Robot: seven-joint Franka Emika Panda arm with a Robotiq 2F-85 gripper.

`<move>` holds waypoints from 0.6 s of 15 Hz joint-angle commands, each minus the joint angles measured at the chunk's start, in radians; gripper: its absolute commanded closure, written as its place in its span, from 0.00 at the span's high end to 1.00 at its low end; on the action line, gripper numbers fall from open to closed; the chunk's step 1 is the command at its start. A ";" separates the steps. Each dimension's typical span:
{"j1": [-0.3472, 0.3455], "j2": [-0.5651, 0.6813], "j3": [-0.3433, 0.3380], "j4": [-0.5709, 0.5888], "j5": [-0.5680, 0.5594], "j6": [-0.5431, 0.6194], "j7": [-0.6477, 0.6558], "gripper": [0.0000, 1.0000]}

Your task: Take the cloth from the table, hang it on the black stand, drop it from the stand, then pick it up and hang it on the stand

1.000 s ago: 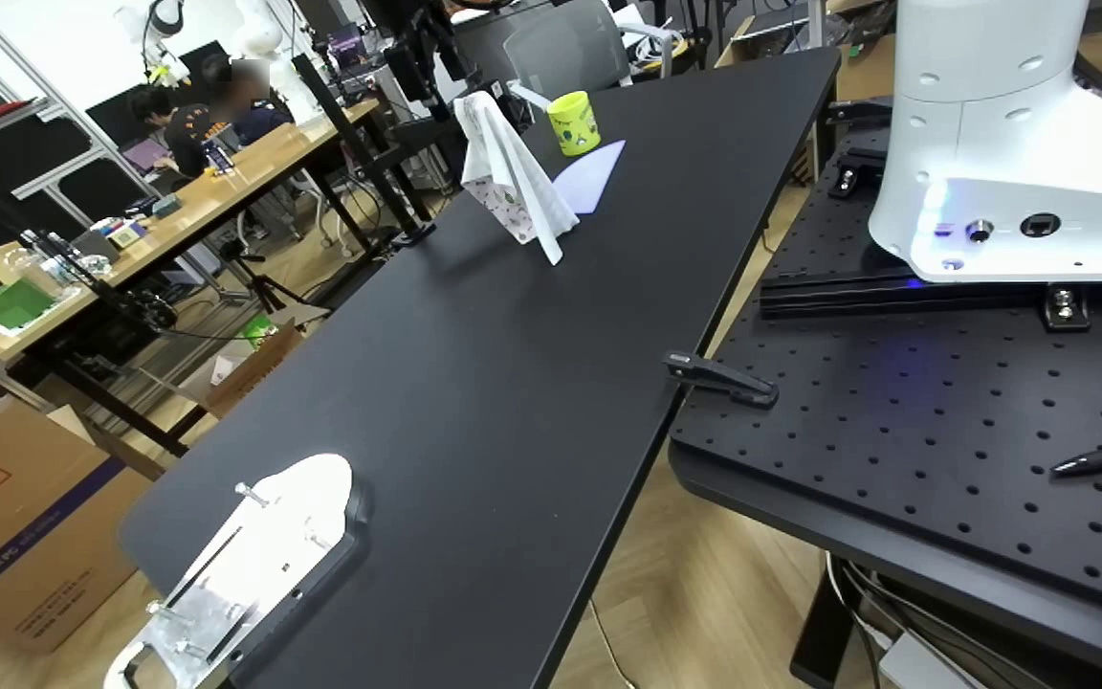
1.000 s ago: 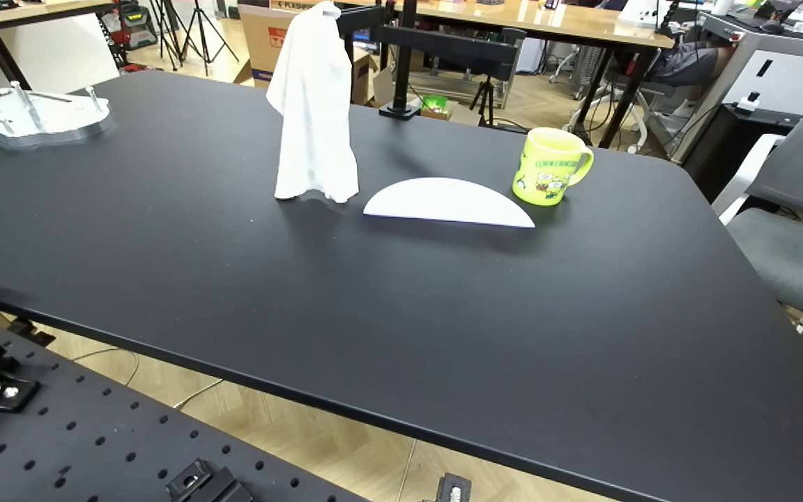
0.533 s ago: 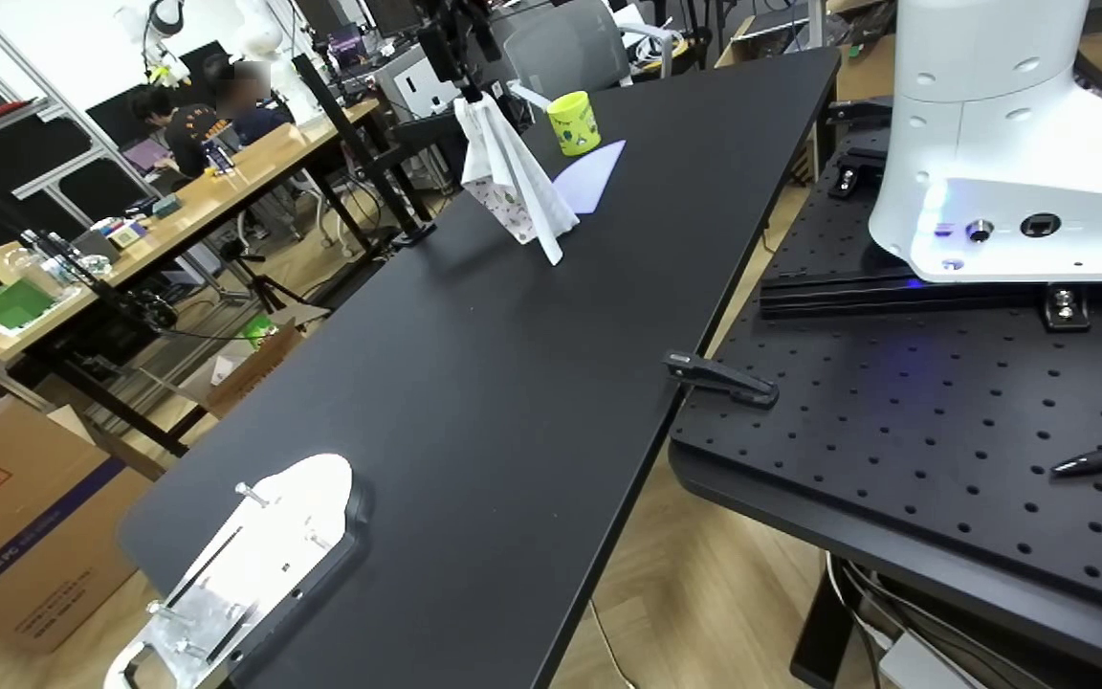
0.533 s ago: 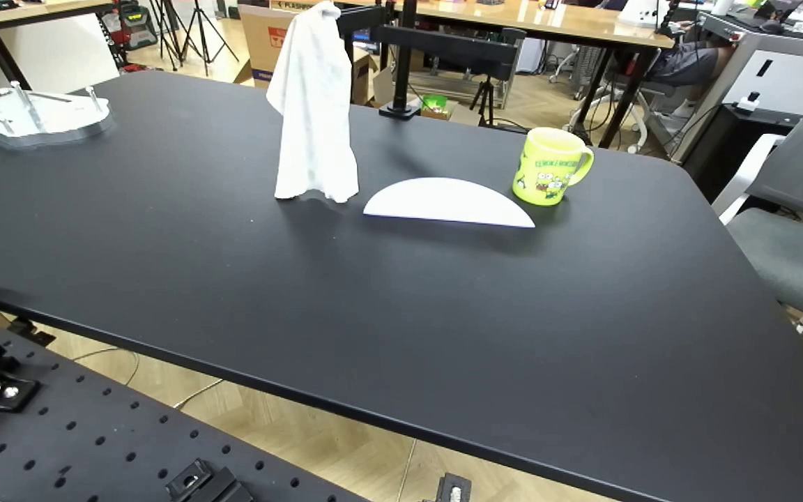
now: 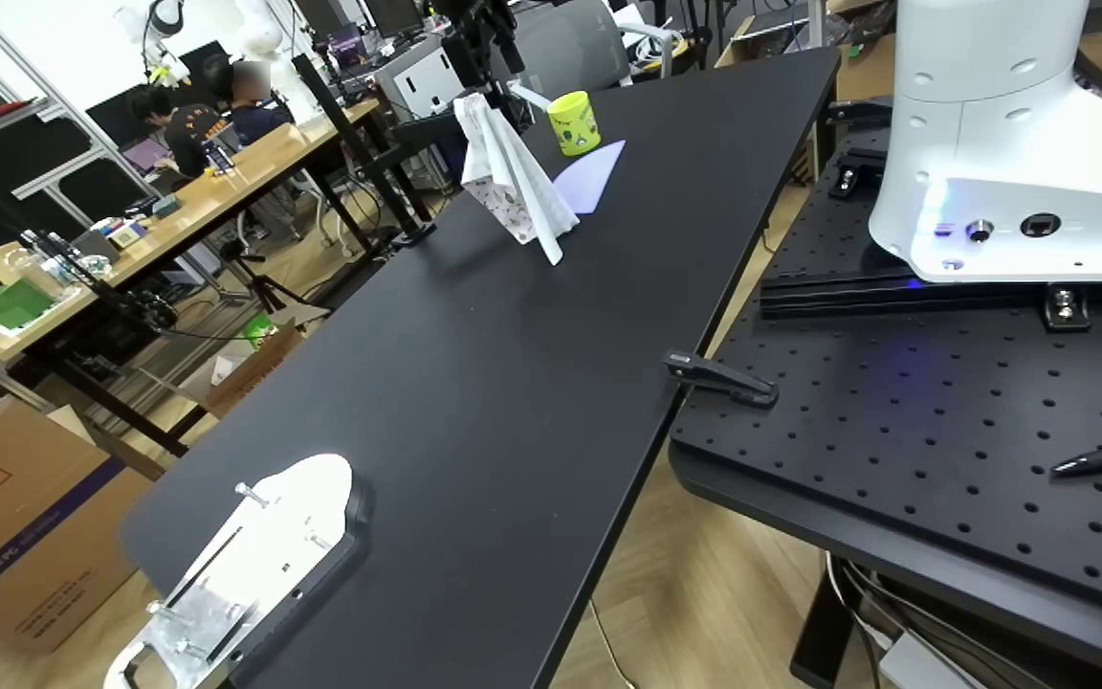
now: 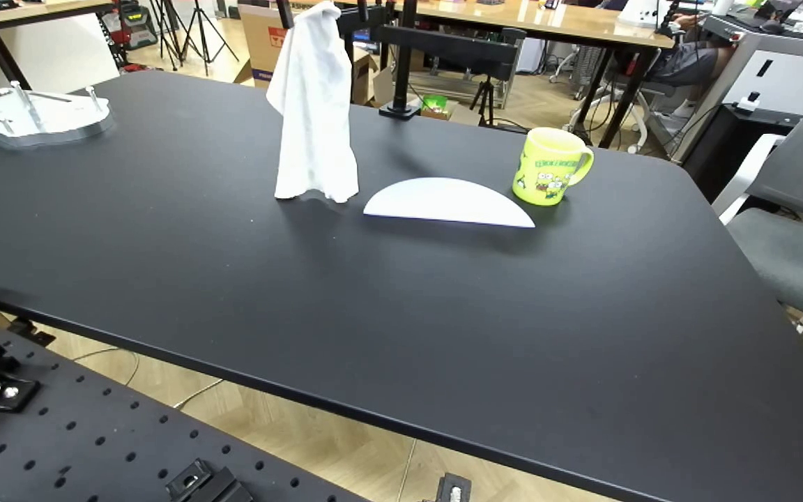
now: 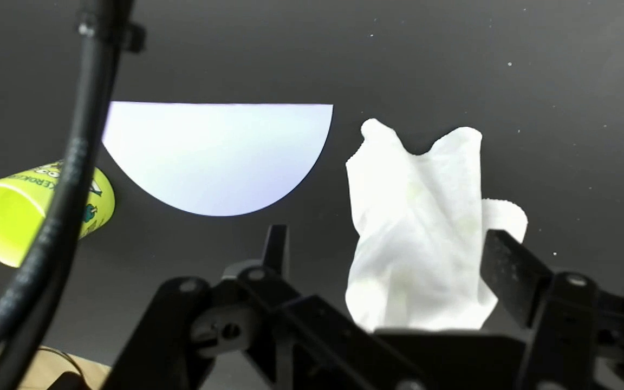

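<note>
Hanging draped, the cloth (image 7: 417, 244) shows between the spread fingers (image 7: 512, 277).

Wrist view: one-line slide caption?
Open gripper framing a white cloth, with a white half-disc and yellow-green mug toward image left.

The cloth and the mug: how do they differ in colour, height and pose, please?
Colour: the cloth is mostly white; the mug is yellow-green.
Height: the cloth is clearly longer from top to bottom than the mug.
Pose: the cloth hangs in folds on the black stand; the mug stands upright on the table.
Shared: both carry printed designs.
</note>
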 commanded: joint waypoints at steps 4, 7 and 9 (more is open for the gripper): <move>0.003 0.026 0.004 0.034 0.027 -0.014 -0.044 0.38; 0.003 0.029 0.005 0.035 0.027 -0.014 -0.059 0.18; 0.005 0.033 0.007 0.037 0.031 -0.013 -0.084 0.05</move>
